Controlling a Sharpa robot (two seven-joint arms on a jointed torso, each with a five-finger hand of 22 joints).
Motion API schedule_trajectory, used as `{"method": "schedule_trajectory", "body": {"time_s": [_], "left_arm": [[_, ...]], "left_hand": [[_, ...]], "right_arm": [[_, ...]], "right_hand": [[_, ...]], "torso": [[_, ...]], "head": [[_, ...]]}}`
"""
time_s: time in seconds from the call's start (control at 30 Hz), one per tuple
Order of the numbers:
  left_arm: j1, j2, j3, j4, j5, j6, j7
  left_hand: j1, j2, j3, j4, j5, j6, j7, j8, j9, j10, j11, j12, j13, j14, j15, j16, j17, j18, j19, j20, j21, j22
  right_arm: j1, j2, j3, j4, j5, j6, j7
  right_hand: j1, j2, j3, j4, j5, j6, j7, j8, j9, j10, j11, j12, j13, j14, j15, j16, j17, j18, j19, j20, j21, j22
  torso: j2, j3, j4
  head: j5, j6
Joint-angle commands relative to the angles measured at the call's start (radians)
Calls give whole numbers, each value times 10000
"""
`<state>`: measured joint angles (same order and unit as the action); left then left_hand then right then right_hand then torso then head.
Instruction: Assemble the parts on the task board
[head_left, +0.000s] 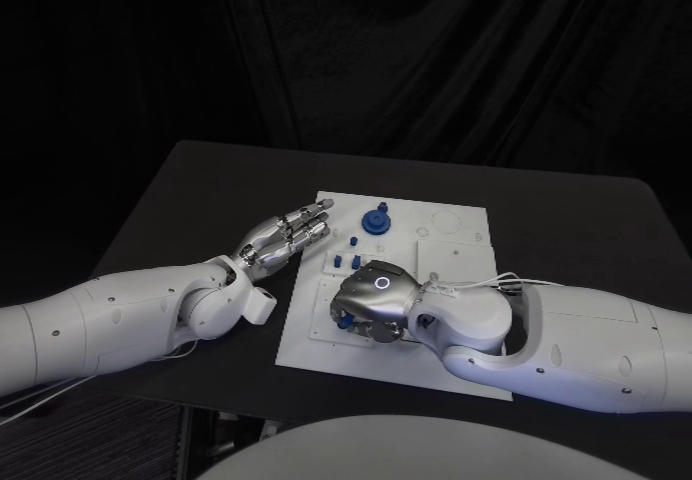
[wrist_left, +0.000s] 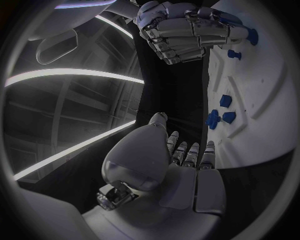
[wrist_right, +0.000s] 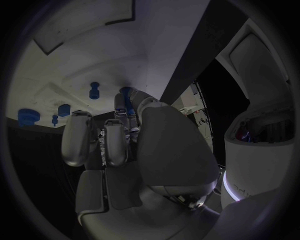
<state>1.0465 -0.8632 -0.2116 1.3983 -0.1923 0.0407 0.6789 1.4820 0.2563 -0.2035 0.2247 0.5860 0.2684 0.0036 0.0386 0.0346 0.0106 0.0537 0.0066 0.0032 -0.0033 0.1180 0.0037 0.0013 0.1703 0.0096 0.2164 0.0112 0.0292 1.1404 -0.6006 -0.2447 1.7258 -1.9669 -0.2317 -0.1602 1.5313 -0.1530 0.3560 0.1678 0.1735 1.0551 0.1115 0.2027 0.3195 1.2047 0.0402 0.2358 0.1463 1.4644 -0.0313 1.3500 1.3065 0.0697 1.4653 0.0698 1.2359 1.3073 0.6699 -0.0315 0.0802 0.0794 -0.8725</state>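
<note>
1. My right hand (head_left: 372, 300) is above the board's (head_left: 447, 365) left part, fingers curled near blue parts (head_left: 346, 322) there; I cannot tell whether they pinch one.
2. My left hand (head_left: 286, 238) lies just beside the board's left edge, over the table (head_left: 188, 200), fingers straight and pressed together, holding nothing.
3. The board sits mid-table. A bigger blue part (head_left: 378, 219) stands near its far edge, and small pegs (head_left: 343, 260) stand between that part and my right hand.
</note>
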Motion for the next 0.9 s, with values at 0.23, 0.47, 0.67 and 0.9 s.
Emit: {"method": "schedule_trajectory", "body": {"time_s": [0.23,0.47,0.67,0.9], "left_arm": [[-39,63,9,-94,-1,228,300],[-50,66,9,-157,-1,315,316],[-58,50,9,-173,-1,327,377],[-99,9,9,-156,-1,315,421]], "left_hand": [[48,62,76,-171,46,129,243,55,28,60,76,-19,17,33,162,-37,-13,9,9,157,-21,13],[29,1,73,-254,47,158,256,62,30,113,126,-5,31,33,169,-37,-13,0,10,165,-22,6],[26,-12,71,-270,50,177,244,65,32,131,137,0,36,33,165,-37,-13,-1,8,164,-24,0],[13,-30,73,-315,57,174,234,64,31,128,171,-2,34,33,126,-37,-13,-11,-4,110,-34,-32]], "right_arm": [[-50,46,-12,-35,-99,456,-189],[-50,-130,-12,-34,73,369,-96],[-12,-795,56,514,360,-761,39],[532,-1925,133,1290,1080,-3254,625]], "right_hand": [[-383,-302,-5,244,-407,-1941,-194,-1246,-459,-1048,306,-580,-109,199,126,-314,-317,50,-60,115,-552,1649],[-418,-361,-1014,608,-769,-3603,-699,-1376,-1166,-2689,558,-545,82,-121,191,-674,-718,178,-436,210,-1253,1473],[-55,-489,-1374,1103,-868,-4641,-819,-1444,-1671,-3524,666,-61,299,-251,284,-766,-863,228,-584,288,-1548,1399],[107,-480,-1381,1227,-826,-4808,-946,-1432,-1822,-3737,668,350,433,-383,293,-981,-1113,283,-700,309,-1832,1323]], "torso": [[6,10,-21],[1,11,-21],[-1,13,-21],[8,11,-3]], "head": [[1,-2],[48,-2],[123,-2],[-55,-2]]}}
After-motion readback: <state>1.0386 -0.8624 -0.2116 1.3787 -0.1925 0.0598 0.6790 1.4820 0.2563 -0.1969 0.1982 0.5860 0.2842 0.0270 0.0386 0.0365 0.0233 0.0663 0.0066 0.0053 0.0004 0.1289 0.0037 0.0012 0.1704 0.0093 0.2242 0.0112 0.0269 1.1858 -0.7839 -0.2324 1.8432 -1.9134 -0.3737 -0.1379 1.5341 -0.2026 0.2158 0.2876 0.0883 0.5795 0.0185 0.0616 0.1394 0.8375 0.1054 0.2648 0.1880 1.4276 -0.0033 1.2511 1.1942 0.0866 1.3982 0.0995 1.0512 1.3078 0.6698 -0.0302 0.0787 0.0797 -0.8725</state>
